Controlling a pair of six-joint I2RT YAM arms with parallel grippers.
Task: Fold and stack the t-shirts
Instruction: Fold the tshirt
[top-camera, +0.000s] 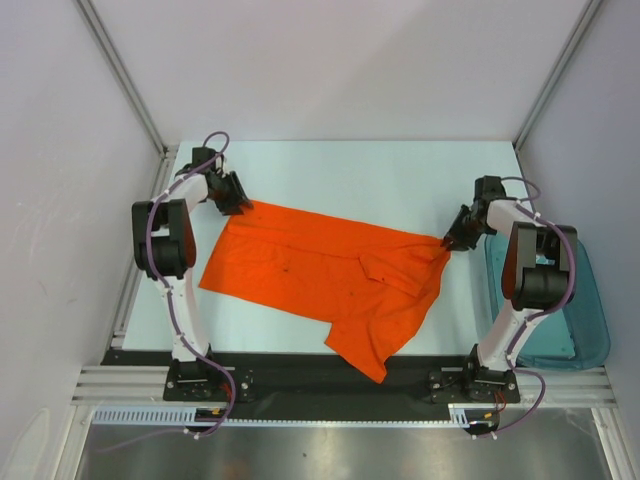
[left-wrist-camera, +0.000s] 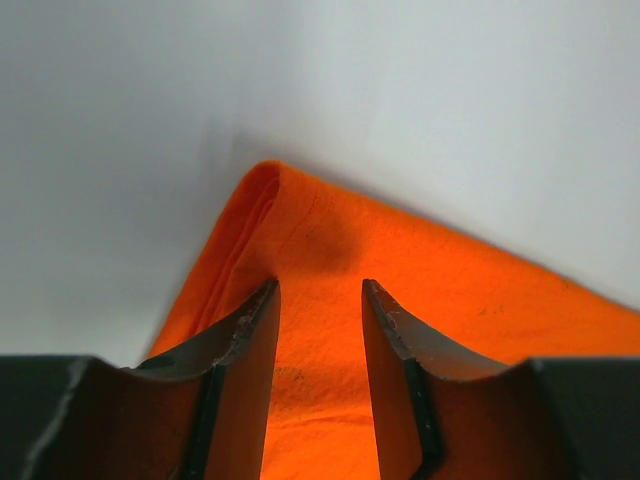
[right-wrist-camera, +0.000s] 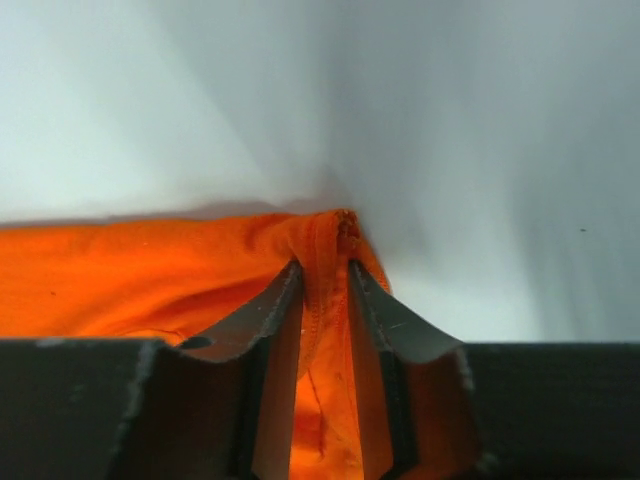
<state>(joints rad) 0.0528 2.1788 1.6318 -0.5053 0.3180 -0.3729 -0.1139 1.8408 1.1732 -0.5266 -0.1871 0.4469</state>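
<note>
T-shirt (top-camera: 320, 275) spread out on bench (top-camera: 380, 180), beside teal bin (top-camera: 590, 330); fold not yet made.

Top view: the shirt is seen lying flat but skewed, all of it outside the bin, on the bin's left. Its nearest corner is taken by the right claw (top-camera: 452, 240), close by the bin; the left claw (top-camera: 238, 203) is set at the corner farthest from the bin.
Left wrist view: the left claw (left-wrist-camera: 320, 290) is judged released, its fingers standing apart over flat cloth (left-wrist-camera: 450, 290), the corner just past the tips.
Right wrist view: the right claw (right-wrist-camera: 320, 268) is clenched on a bunched seam of the shirt (right-wrist-camera: 150, 270).
Advice: the left corner should be pinched fully before lifting. Both corners should then be raised together and evenly, so that no slack is dragged.
</note>
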